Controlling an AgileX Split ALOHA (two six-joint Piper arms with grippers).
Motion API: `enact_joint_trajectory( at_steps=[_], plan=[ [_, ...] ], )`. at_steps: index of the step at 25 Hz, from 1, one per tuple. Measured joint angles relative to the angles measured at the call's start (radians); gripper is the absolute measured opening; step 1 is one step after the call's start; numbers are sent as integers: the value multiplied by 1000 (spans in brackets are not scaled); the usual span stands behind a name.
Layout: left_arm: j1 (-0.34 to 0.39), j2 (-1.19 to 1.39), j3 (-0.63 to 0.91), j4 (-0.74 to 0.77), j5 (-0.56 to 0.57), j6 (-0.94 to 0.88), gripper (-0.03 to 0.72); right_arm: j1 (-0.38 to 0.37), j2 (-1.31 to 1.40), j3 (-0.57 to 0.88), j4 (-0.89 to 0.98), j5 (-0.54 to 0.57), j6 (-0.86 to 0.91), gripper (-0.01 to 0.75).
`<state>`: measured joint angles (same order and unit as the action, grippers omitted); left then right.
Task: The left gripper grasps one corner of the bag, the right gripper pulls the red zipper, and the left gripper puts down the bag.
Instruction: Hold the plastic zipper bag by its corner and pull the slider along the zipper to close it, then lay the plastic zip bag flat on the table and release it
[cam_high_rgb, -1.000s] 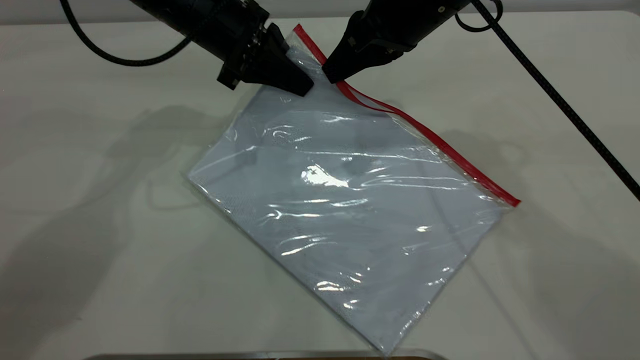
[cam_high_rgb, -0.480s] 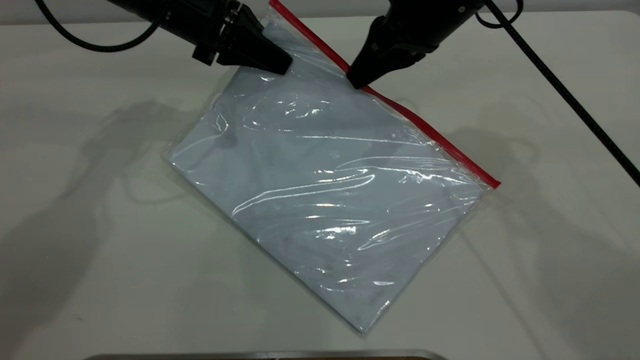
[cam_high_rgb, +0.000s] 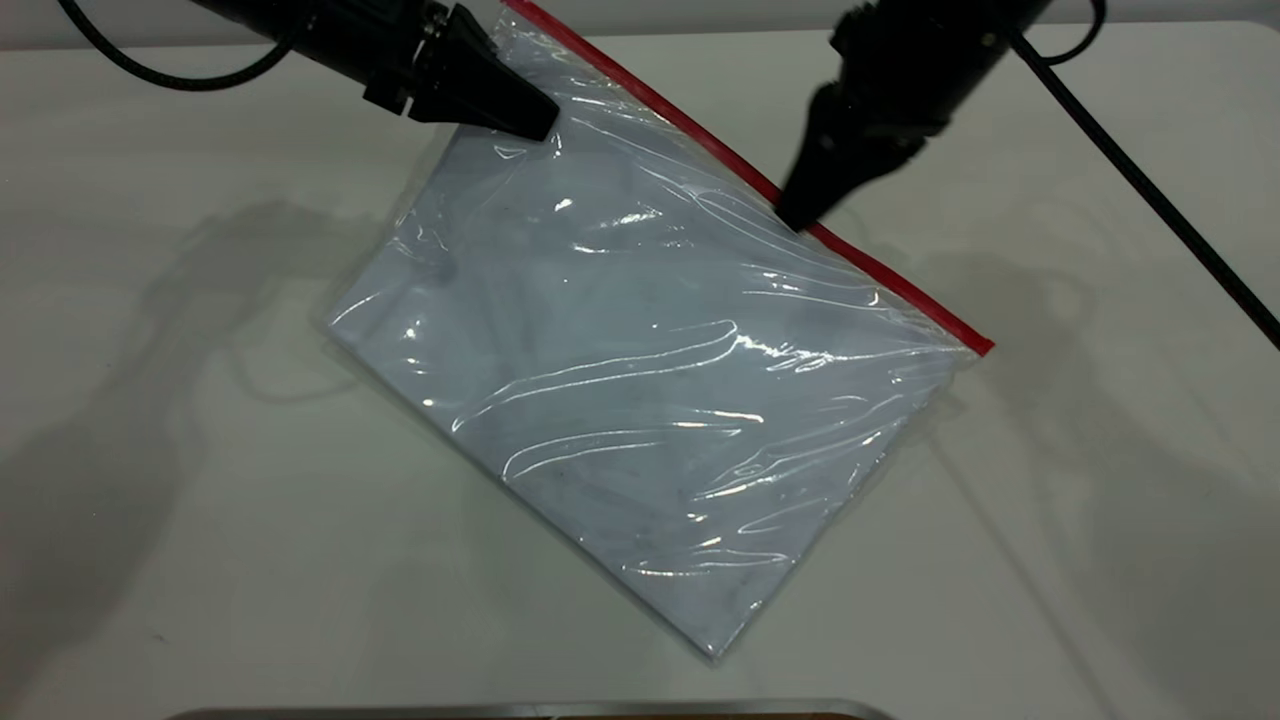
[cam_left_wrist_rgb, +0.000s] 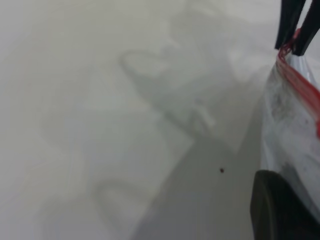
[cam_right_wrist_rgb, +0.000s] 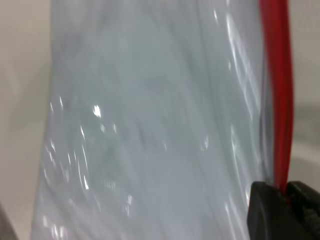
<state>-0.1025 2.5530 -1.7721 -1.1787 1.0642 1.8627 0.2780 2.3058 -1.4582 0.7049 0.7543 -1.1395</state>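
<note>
Plainly, one bag lies on the tabletop, its near corner at 6 o'clock down flat, with bare room all round. One red zipper lines its 1 o'clock edge. Two grippers: the right gripper, pointing steeply down, jaws clamped on that zipper; farther, the left gripper, at 11 o'clock, jaws clamped on the raised corner of the bag.
</note>
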Motion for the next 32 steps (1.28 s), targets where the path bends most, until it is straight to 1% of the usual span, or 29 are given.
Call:
enact_joint_trajectory(
  at_steps=[5, 9, 13, 19, 22, 25, 28, 30, 32],
  plan=[
    [11, 0, 0, 60, -45, -73, 51, 0, 0, 0, -135, 84, 130, 56],
    [11, 0, 0, 123, -91, -124, 51, 0, 0, 0, -210, 146, 217, 58],
    [11, 0, 0, 150, -118, -142, 51, 0, 0, 0, -257, 198, 299, 58],
    [12, 0, 0, 164, -149, -162, 51, -2, 0, 0, -272, 219, 344, 66],
    [12, 0, 0, 166, -158, -162, 51, -2, 0, 0, -273, 218, 355, 85],
    [15, 0, 0, 182, -186, -162, 62, -4, 0, 0, -276, 216, 359, 152],
    [20, 0, 0, 183, -204, -192, 103, -7, 0, 0, -264, 211, 359, 259],
    [20, 0, 0, 182, -235, -250, 180, -7, 0, 0, -258, 202, 360, 334],
    [20, 0, 0, 182, -271, -318, 265, -7, 0, 0, -256, 188, 363, 391]
  ],
)
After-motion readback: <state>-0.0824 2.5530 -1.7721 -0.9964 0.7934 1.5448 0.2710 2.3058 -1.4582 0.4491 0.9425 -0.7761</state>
